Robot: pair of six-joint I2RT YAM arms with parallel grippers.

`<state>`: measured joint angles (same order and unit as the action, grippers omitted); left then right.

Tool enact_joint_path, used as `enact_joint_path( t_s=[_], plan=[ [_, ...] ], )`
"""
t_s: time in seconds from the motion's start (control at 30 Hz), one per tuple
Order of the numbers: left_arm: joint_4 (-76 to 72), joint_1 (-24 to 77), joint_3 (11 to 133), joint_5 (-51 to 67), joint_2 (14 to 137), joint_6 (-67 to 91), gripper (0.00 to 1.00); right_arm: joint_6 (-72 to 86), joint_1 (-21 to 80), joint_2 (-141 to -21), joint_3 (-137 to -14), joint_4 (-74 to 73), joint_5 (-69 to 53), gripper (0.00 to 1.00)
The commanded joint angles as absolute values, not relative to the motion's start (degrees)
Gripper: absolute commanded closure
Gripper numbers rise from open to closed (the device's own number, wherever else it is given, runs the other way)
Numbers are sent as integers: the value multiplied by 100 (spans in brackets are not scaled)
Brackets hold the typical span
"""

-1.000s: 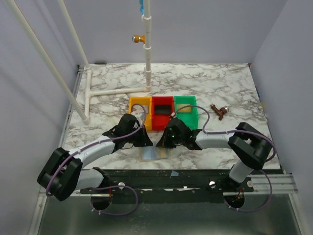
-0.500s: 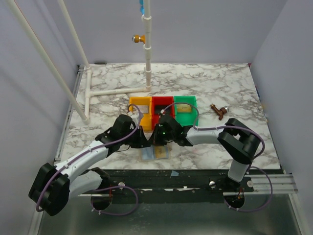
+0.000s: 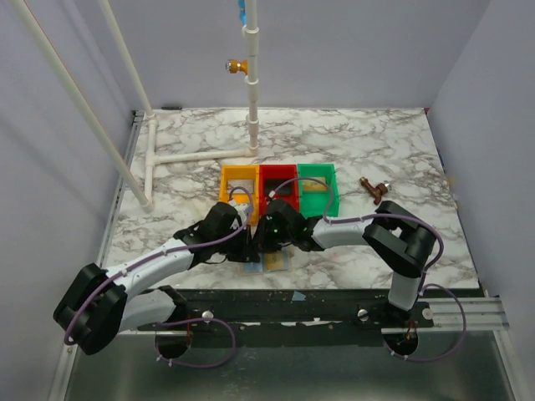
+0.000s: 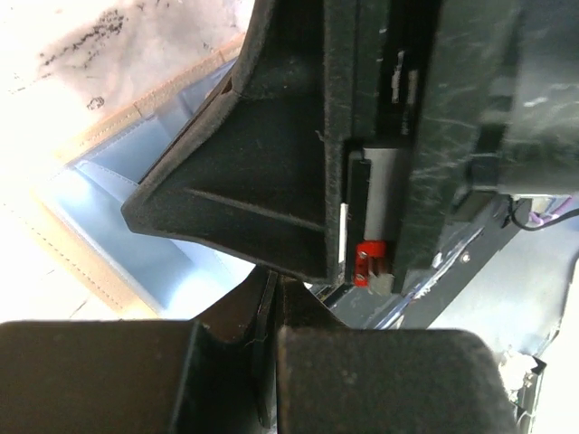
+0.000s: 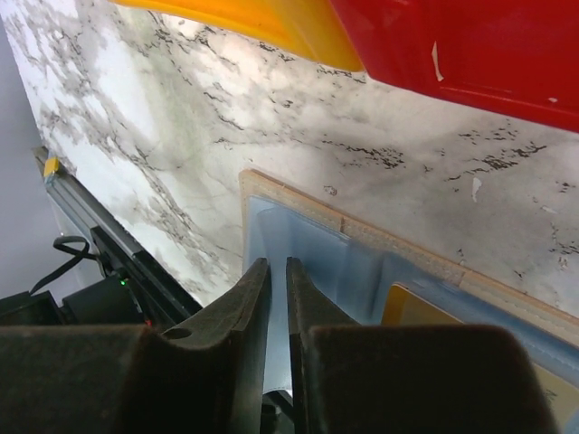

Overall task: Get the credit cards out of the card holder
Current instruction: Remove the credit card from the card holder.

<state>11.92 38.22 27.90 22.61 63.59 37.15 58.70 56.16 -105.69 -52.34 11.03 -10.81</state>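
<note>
The open card holder (image 5: 308, 237) lies flat near the counter's (image 3: 376, 142) front edge, directly beneath the barely parted, empty right tool (image 5: 270, 265), with a tan card (image 5: 409, 307) just beside its tips and the clenched left tool (image 4: 274, 287) alongside.

Left pincer (image 3: 247, 244) eased a little toward the near edge of the desk (image 3: 351, 142), right pincer (image 3: 262, 242) swung left from before the green tray (image 3: 318, 167), both now meeting over the card holder (image 3: 276, 263), covering more of it

bench (image 3: 351, 142) showing white marble, grey-veined | yellow tray (image 3: 238, 170), red tray (image 3: 278, 168), green tray (image 3: 318, 167) showing plain | card holder (image 5: 303, 237) showing tan edge, pale-blue lining | card (image 5: 423, 309) showing mustard-tan
</note>
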Motion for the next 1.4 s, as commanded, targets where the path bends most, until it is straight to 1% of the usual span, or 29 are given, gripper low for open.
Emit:
enact_joint_path(
  t_s=[0.0, 0.3, 0.43, 0.57, 0.63, 0.73, 0.77, 0.83, 0.9, 1.0, 1.07, 1.1, 1.27, 1.37],
  plan=[
    [971, 3981, 2763, 1861, 6614, 3794, 100, 5863, 5693, -10605, -5345, 1147, -1154, 80],
    [949, 3980, 2637, 1270, 6703, 3927, 100, 5725, 5678, -10214, -5291, 951, -930, 61],
    [987, 3972, 2659, 1161, 6722, 3956, 97, 5687, 5679, -9874, -5193, 720, -601, 51],
    [959, 3948, 2681, 1157, 6772, 4005, 89, 5630, 5678, -9509, -4999, 483, -257, 46],
    [900, 3929, 2681, 1232, 6766, 4023, 87, 5595, 5678, -9334, -4889, 360, -115, 45],
    [808, 3905, 2746, 1412, 6814, 4034, 83, 5539, 5678, -9186, -4750, 92, -24, 45],
    [751, 3902, 2767, 1500, 6843, 4053, 81, 5523, 5678, -9136, -4705, 22, 163, 47],
    [566, 3857, 2756, 1708, 6900, 4146, 79, 5449, 5680, -9044, -4614, -235, 289, 55],
    [261, 3786, 2696, 1956, 6984, 4270, 75, 5377, 5678, -8947, -4516, -399, 450, 57],
    [-12, 3727, 2658, 2205, 7174, 4388, 73, 5319, 5678, -8784, -4407, -615, 647, 63],
    [-233, 3714, 2663, 2303, 7260, 4439, 69, 5263, 5678, -8714, -4361, -714, 745, 67],
    [-273, 3713, 2670, 2356, 7304, 4460, 68, 5247, 5678, -8695, -4355, -765, 780, 67],
    [-402, 3689, 2708, 2425, 7574, 4469, 68, 5165, 5685, -8761, -4359, -822, 809, 71],
    [-499, 3654, 2692, 2480, 7725, 4481, 67, 5151, 5691, -8869, -4368, -818, 771, 76]
  ],
)
